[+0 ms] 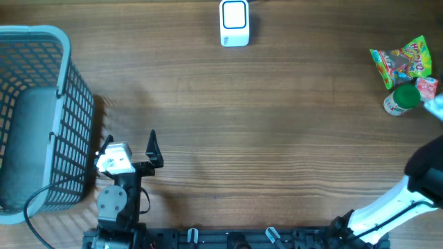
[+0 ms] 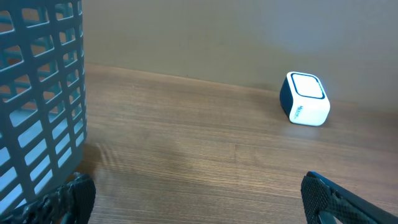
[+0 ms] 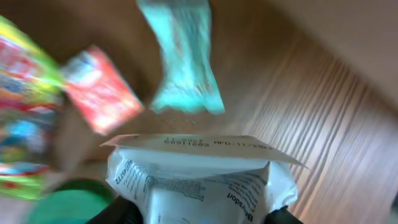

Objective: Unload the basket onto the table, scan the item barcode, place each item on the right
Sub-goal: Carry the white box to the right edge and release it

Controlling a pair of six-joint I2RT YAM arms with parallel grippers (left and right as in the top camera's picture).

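Wooden table [image 1: 277, 138]; right jaws clamp white printed pouch [image 3: 199, 180]; left jaws wide apart.

Left fingers [image 1: 153, 146] spread wide; right fingers [image 3: 119, 214] partly closed, gripping.

Refer to the overhead view: a brown wood-grain surface [image 1: 263, 138] fills the frame, grain running left to right. In the left wrist view, you see a plain beige wall [image 2: 205, 37] meeting the surface's far edge across the upper frame. Lighting is even; shadows are soft.
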